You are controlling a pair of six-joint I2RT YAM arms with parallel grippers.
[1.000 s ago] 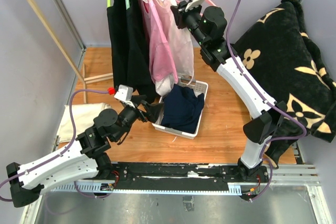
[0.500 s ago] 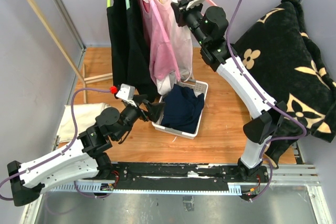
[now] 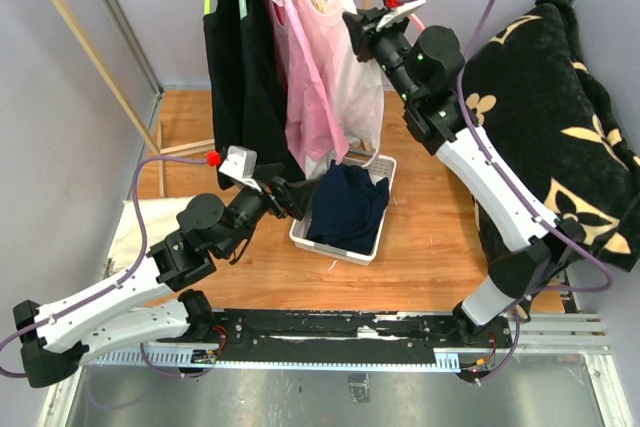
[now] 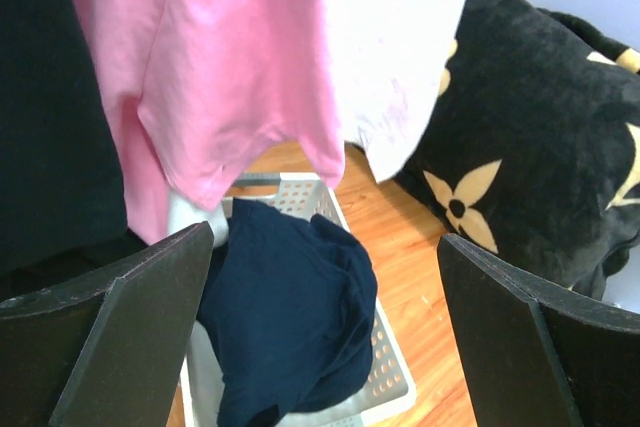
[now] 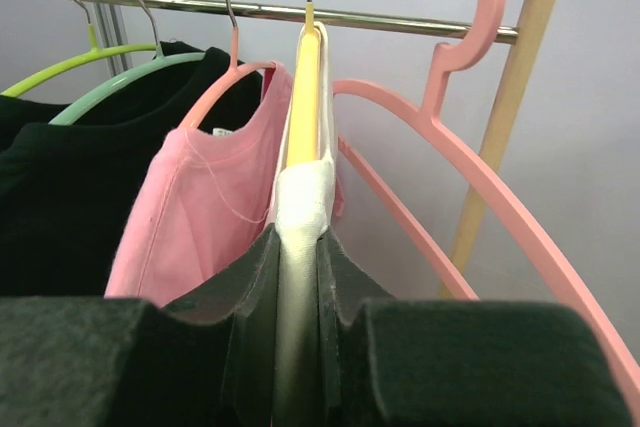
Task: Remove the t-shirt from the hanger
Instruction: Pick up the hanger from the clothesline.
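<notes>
Pale lilac-grey walls close in an orange-brown wooden bench (image 3: 430, 257), and you have two white-and-black robot arms bolted at its near edge. One large black blanket with cream flower motifs (image 3: 560, 117) is heaped on the right. One wooden-framed clothes rack with a metal rail (image 5: 505, 112) stands at the back. It carries five hangers: two green ones under black garments (image 3: 240, 77), one under a pink t-shirt (image 3: 305, 97), one yellow plastic hanger (image 5: 305, 87), and one bare pink plastic hanger (image 5: 480, 177). One white perforated plastic basket (image 3: 330, 250) sits mid-bench holding one navy garment (image 3: 345, 207).

The white t-shirt (image 3: 355, 97) hangs on the yellow hanger, thin and faintly see-through, limp, with its hem low near the basket. Your right claw (image 5: 297, 277) is clenched narrowly on the shirt's shoulder fabric where it drapes over the hanger. Your left claw (image 4: 320, 327) is spread fully wide and grasps nothing. It is held well above the bench, higher than the basket, facing the hanging hems.
</notes>
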